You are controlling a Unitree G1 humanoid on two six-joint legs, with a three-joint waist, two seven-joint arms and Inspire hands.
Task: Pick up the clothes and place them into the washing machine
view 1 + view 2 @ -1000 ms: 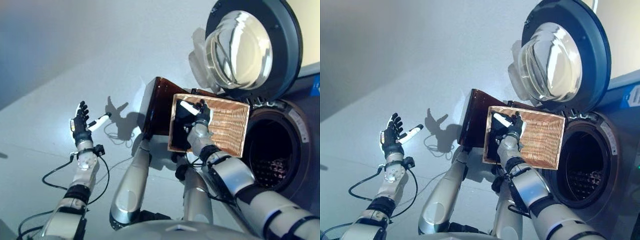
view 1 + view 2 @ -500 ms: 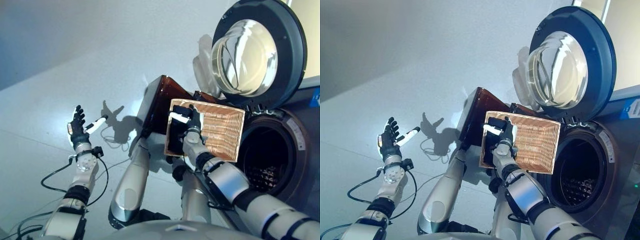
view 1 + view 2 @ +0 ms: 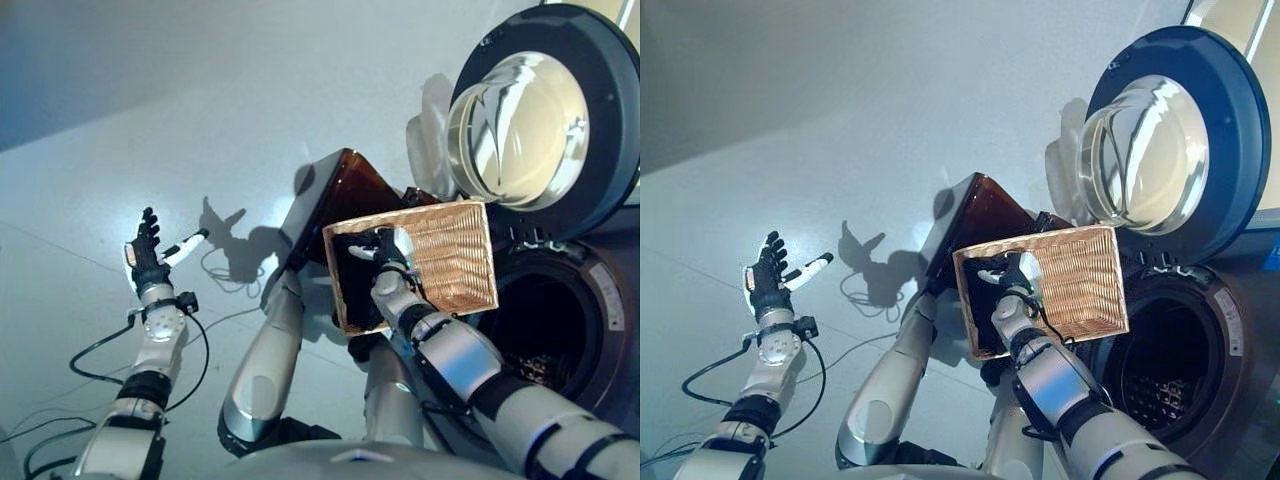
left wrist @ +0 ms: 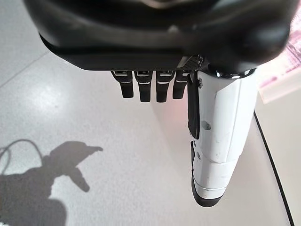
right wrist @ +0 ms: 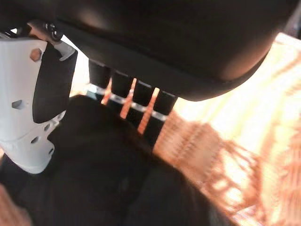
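Dark clothes (image 3: pixel 362 285) lay in the wicker basket (image 3: pixel 455 255), touched by the right hand (image 3: pixel 385 250), whose fingers were partly spread, though whether they were closing could not be told; the left hand (image 3: pixel 147 262) was spread wide, holding nothing.

Pale grey glossy floor (image 3: pixel 200 120) fills the scene, darker toward ten o'clock. Bright light falls at one o'clock, where a cream wall (image 3: pixel 1265 40) shows.

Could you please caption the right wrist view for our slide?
Right hand reaching over dark clothes in the wicker basket.
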